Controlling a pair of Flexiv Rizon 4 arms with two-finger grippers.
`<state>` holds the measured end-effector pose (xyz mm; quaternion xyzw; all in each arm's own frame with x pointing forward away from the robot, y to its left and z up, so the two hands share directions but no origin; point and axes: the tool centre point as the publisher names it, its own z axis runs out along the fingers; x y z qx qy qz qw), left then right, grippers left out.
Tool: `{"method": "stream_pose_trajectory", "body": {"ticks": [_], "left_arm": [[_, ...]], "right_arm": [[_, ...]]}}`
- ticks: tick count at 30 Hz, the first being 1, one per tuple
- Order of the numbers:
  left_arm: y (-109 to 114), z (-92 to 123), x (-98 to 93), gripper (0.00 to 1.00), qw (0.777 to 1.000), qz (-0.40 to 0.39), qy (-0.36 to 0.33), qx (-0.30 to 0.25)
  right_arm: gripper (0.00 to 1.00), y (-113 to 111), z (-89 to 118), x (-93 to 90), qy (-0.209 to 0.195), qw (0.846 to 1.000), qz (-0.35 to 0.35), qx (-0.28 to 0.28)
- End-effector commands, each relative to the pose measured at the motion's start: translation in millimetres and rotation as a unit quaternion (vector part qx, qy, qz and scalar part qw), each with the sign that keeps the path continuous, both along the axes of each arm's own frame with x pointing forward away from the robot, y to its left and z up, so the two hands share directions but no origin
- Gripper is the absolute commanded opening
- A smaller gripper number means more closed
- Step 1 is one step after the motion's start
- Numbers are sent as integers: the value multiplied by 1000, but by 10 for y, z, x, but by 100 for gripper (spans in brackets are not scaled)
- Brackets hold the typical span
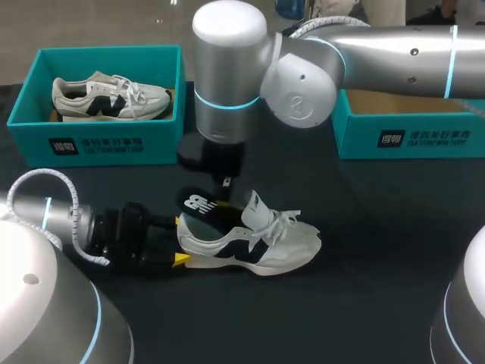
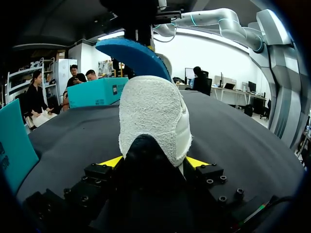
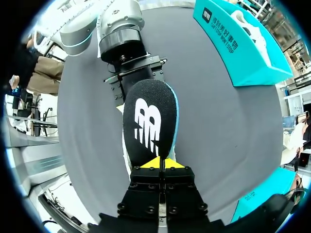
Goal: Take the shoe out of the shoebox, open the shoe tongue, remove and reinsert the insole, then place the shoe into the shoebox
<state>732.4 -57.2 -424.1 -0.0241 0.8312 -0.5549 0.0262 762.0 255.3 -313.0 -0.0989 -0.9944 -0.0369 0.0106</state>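
White-and-navy shoe (image 1: 254,241) is stood on its sole on the dark table (image 1: 379,296). Its heel is clamped between the spread fingers of the left gripper (image 2: 153,162). The black insole (image 3: 148,121) is pinched at the edge near its middle by the closed fingers of the right gripper (image 3: 159,163) and held over the shoe's rear. The left shoebox (image 1: 98,144), holding a second shoe (image 1: 110,97), is set well behind. The right shoebox (image 1: 409,136) is partly hidden by the right arm (image 1: 303,68).
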Motion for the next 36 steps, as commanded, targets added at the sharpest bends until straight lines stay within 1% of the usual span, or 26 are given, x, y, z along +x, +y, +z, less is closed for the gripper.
{"method": "stream_pose_trajectory", "body": {"ticks": [1,4,7,12,13,14,16,17,19,20,21,22,24,25,27,29,32,33,34,36], "left_arm": [[-11,-12,-7,0,1000,0,0,1],[-11,-12,-7,0,1000,0,0,1],[-11,-12,-7,0,1000,0,0,1],[-11,-12,-7,0,1000,0,0,1],[-11,-12,-7,0,1000,0,0,1],[-11,-12,-7,0,1000,0,0,1],[-11,-12,-7,0,1000,0,0,1],[-11,-12,-7,0,1000,0,0,1],[-11,-12,-7,0,1000,0,0,1],[-11,-12,-7,0,1000,0,0,1],[-11,-12,-7,0,1000,0,0,1],[-11,-12,-7,0,1000,0,0,1],[-11,-12,-7,0,1000,0,0,1],[-11,-12,-7,0,1000,0,0,1],[-11,-12,-7,0,1000,0,0,1],[-11,-12,-7,0,1000,0,0,1],[-11,-12,-7,0,1000,0,0,1],[-11,-12,-7,0,1000,0,0,1],[-11,-12,-7,0,1000,0,0,1],[-11,-12,-7,0,1000,0,0,1]], "right_arm": [[0,138,-32,82,1,1000,7,2],[0,229,-24,141,-3,1000,16,10],[0,308,-8,180,2,1000,24,11],[0,315,-19,186,23,999,34,24],[3,315,-20,186,23,999,34,24],[17,313,-18,181,26,999,35,25],[41,300,-10,169,37,998,38,30],[48,289,-9,167,41,998,40,34],[50,259,-5,160,48,997,40,37],[56,241,-7,159,52,997,41,40],[69,218,-7,156,55,997,41,40],[77,203,-2,155,61,996,43,43],[87,172,0,156,67,996,44,50],[89,148,5,155,73,995,45,50],[88,121,11,158,78,994,48,54],[83,95,12,154,89,993,53,58],[80,85,-17,148,99,992,56,62],[81,86,-27,146,100,991,56,62],[89,98,-46,139,104,991,57,65],[89,129,-72,135,112,989,62,69]]}}
